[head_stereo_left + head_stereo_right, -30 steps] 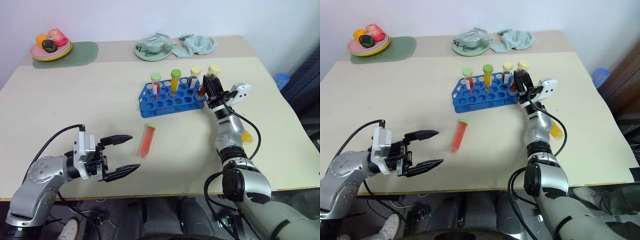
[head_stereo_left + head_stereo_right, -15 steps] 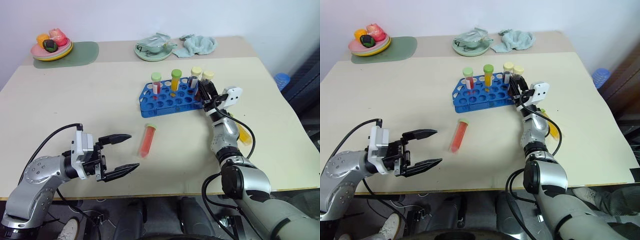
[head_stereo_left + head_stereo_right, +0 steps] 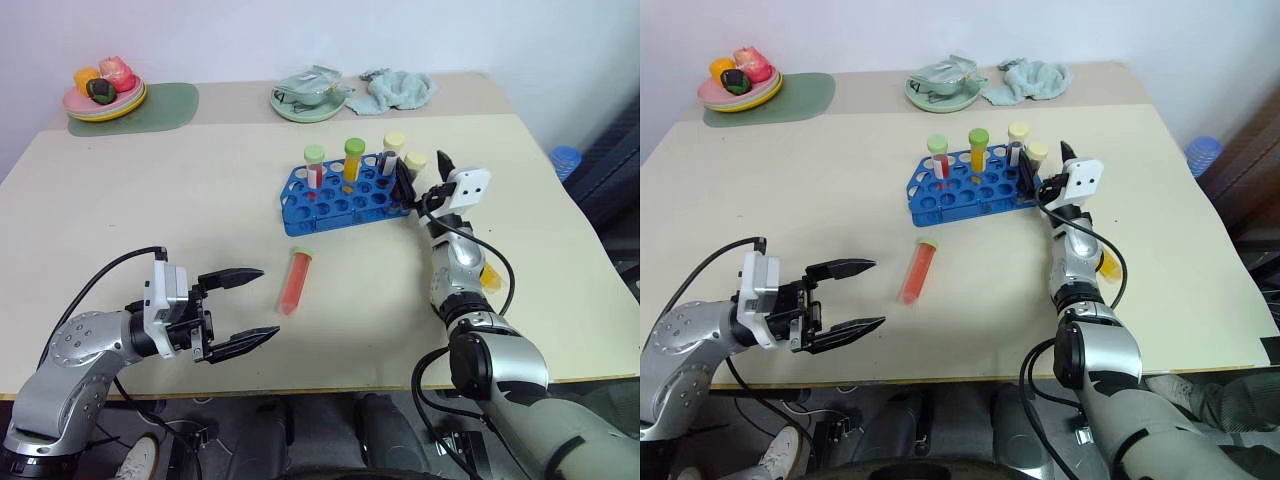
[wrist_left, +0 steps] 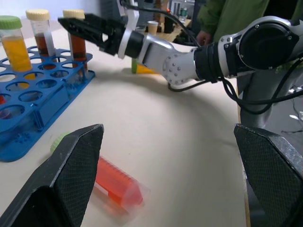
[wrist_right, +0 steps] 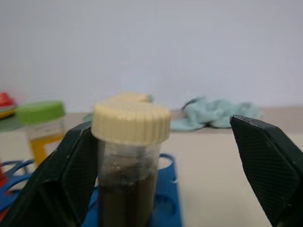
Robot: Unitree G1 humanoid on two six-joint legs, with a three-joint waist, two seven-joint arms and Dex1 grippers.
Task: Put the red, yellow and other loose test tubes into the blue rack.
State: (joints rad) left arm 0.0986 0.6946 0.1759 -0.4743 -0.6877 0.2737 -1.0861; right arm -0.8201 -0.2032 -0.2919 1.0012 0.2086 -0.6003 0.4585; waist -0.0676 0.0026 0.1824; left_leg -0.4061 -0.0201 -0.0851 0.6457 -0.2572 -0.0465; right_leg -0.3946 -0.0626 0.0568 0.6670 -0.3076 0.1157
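Observation:
The blue rack (image 3: pixel 340 198) stands mid-table with several capped tubes upright in it. At its right end stands the dark brown tube with a pale yellow cap (image 5: pixel 129 161). My right gripper (image 3: pixel 421 173) is open around that tube, one finger (image 5: pixel 71 179) close beside it, the other (image 5: pixel 270 165) well apart. The red-orange tube (image 3: pixel 294 279) lies on the table in front of the rack. The yellow tube (image 3: pixel 1106 263) lies partly hidden beside my right forearm. My left gripper (image 3: pixel 268 303) hovers open and empty, left of the red-orange tube.
At the table's far side are a plate of toy food (image 3: pixel 103 95) on a green mat (image 3: pixel 160 105), a green dish with crumpled foil (image 3: pixel 306 95) and a teal cloth (image 3: pixel 397 88). A person in green (image 4: pixel 227 14) stands beyond the table.
My right gripper brought the dark brown tube down into the rack's right end and then opened, letting it go. The left arm stayed still.

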